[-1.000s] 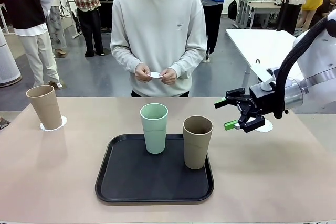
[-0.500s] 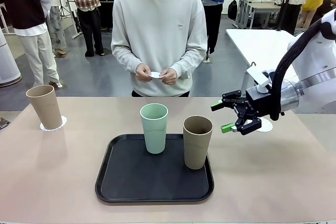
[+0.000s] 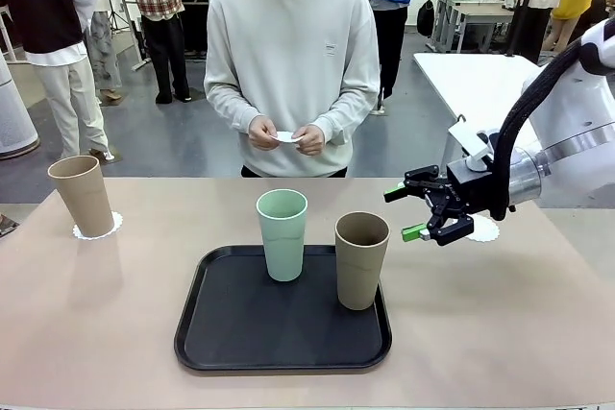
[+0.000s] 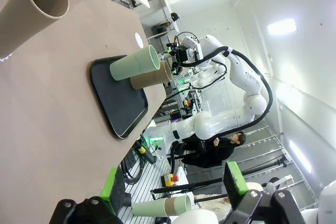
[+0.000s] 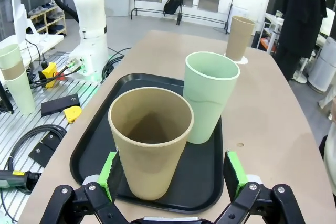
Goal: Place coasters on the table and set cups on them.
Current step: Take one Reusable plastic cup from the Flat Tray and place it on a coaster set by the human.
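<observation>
A matte tan-brown tapered cup [image 3: 361,258] and a pale mint cup [image 3: 282,233] stand mid-frame on the black rounded-square tray [image 3: 240,333]. Another tan cup [image 3: 83,195] sits upper left on a lacy white paper coaster [image 3: 113,225] on the beige counter [image 3: 500,333]. The right jaws, spread and empty, have edged leftward toward the tray's tan cup; a second coaster [image 3: 485,229] lies behind them. The left jaws are spread too.

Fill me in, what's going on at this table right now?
One tan cup stands on a coaster at the left end of the table. The mint cup and a second tan cup stand on the black tray. The right gripper hangs open beside the second tan cup, facing it, with a bare coaster on the table behind it. The person across holds a third coaster. The left gripper is open and empty.
</observation>
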Action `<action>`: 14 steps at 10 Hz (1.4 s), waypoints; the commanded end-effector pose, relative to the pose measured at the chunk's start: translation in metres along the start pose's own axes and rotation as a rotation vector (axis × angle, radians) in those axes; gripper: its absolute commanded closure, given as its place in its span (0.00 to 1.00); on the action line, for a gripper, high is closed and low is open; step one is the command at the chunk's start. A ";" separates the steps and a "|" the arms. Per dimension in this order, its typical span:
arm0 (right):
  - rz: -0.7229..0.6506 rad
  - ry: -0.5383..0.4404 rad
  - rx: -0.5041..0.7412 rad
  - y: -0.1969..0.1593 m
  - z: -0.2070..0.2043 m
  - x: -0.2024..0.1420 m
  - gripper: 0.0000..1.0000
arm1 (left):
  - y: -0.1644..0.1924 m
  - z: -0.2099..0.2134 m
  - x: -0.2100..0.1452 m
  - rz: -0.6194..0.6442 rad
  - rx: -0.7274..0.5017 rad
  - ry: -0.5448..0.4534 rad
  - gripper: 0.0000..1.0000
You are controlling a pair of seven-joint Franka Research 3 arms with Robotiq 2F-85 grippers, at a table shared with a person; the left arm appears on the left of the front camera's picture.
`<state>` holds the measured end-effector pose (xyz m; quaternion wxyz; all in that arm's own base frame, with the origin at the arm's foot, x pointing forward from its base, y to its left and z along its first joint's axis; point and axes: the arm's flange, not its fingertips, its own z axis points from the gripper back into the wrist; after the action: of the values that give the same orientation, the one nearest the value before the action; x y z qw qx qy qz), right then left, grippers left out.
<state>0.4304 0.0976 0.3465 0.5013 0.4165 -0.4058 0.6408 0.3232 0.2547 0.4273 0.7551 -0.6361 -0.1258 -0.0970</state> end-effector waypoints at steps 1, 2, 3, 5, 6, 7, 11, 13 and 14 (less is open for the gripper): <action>0.024 -0.021 -0.014 -0.010 -0.014 -0.007 0.00 | -0.002 0.002 -0.001 -0.003 -0.007 -0.003 0.00; 0.026 -0.023 -0.011 -0.011 -0.017 -0.008 0.00 | -0.002 0.002 -0.001 -0.003 -0.007 -0.003 0.00; 0.028 -0.029 -0.010 -0.013 -0.019 -0.007 0.00 | -0.002 0.002 -0.001 -0.003 -0.007 -0.003 0.00; 0.027 -0.031 0.003 -0.016 -0.026 -0.006 0.00 | -0.002 0.002 -0.001 -0.003 -0.007 -0.003 0.00; 0.028 -0.032 0.005 -0.018 -0.028 -0.005 0.00 | -0.002 0.002 -0.001 -0.003 -0.007 -0.003 0.00; 0.027 -0.034 0.008 -0.019 -0.030 -0.005 0.00 | -0.002 0.002 -0.001 -0.003 -0.007 -0.003 0.00; 0.011 -0.029 0.040 -0.017 -0.039 -0.007 0.00 | -0.002 0.002 -0.001 -0.003 -0.007 -0.003 0.00; 0.008 -0.025 0.060 -0.011 -0.043 -0.006 0.00 | -0.002 0.002 -0.001 -0.003 -0.007 -0.003 0.00; 0.005 -0.025 0.077 -0.008 -0.047 -0.007 0.00 | -0.002 0.002 -0.001 -0.003 -0.007 -0.003 0.00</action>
<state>0.4363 0.1338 0.3314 0.4801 0.4404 -0.3902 0.6506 0.3232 0.2547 0.4273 0.7551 -0.6361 -0.1258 -0.0970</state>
